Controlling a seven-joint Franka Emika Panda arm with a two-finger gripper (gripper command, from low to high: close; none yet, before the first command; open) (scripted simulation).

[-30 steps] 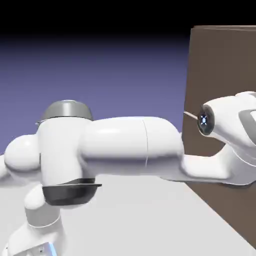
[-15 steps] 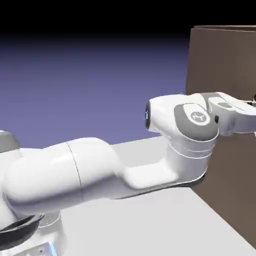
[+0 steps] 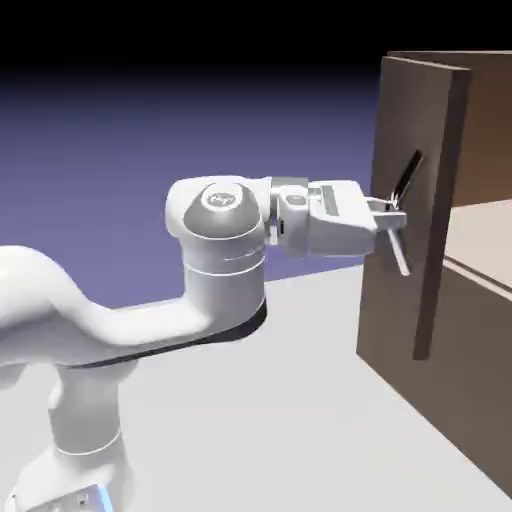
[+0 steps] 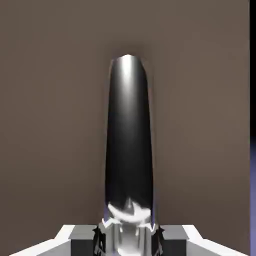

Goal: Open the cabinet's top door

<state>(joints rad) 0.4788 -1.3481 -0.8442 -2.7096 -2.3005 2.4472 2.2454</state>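
The gripper [image 3: 390, 218] is closed on the bar handle [image 3: 404, 215] of the top door [image 3: 408, 200], which stands open from the cabinet [image 3: 470, 330].

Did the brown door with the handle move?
Yes. The door has swung out from the cabinet, toward the exterior view's left, and the inside shows now.

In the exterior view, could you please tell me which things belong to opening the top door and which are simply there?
Part of the job:
- top door, standing open
- bar handle
- gripper, shut on the handle
- cabinet

Simply there:
- pale table surface
- blue-violet backdrop
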